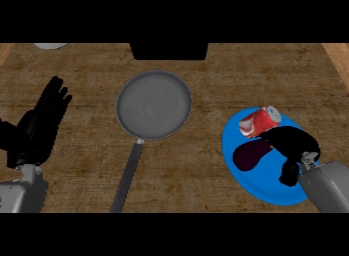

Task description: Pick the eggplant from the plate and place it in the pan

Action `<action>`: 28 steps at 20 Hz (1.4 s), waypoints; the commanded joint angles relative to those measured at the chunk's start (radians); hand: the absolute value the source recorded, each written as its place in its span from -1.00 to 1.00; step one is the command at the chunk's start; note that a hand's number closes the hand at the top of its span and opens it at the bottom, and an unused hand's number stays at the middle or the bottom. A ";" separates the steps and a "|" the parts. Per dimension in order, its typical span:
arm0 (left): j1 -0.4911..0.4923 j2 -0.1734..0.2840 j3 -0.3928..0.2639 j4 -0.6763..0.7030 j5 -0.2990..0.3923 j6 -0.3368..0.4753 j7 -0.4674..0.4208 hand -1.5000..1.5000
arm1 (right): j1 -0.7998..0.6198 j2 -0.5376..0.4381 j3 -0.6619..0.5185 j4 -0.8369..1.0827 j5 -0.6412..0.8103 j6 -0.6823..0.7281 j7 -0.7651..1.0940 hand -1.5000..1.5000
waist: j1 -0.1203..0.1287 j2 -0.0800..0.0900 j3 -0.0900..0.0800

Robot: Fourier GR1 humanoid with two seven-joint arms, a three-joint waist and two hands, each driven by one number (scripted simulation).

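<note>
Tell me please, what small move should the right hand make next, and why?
Probably close the fingers round the eggplant. The right hand is over the blue plate, beside the eggplant, which lies there next to a red can. The pan holds nothing.

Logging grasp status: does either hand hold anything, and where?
The right hand is curled over the right end of the dark purple eggplant on the blue plate; whether it grips cannot be told. The left hand holds nothing.

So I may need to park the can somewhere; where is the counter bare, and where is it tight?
Bare counter lies between the pan and the blue plate, and between the pan and the left hand. The plate is crowded: can, eggplant, right hand.
</note>
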 commanded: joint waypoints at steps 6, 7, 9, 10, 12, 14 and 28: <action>-0.036 0.005 0.042 0.070 0.015 -0.042 -0.031 0.00 | -0.022 0.045 0.002 0.161 0.064 -0.127 -0.163 1.00 | -0.001 0.009 0.007; 0.033 -0.027 -0.003 -0.018 -0.005 -0.017 0.003 0.00 | 0.026 0.021 -0.010 0.118 0.053 -0.121 -0.170 1.00 | -0.001 0.007 0.008; 0.025 -0.031 0.004 0.019 -0.019 -0.019 -0.044 0.00 | 0.010 0.027 -0.016 0.107 0.052 -0.096 -0.173 1.00 | -0.001 0.007 0.007; 0.043 -0.039 -0.011 -0.026 -0.015 -0.019 -0.023 0.00 | 0.003 0.013 -0.047 0.116 0.034 -0.088 -0.188 1.00 | 0.000 0.006 0.007; -0.012 -0.010 0.011 0.015 -0.001 -0.029 -0.006 0.00 | -0.100 0.373 0.005 0.078 0.081 -0.112 0.216 1.00 | 0.026 0.006 0.006; -0.015 -0.040 -0.030 0.035 -0.015 -0.035 -0.030 0.00 | -0.150 0.433 0.005 0.077 0.075 -0.178 0.315 1.00 | 0.063 0.014 0.005; -0.096 -0.068 -0.101 0.054 -0.024 -0.067 -0.006 0.00 | -0.634 0.446 0.197 0.108 0.293 -0.465 0.930 1.00 | 0.200 0.009 -0.002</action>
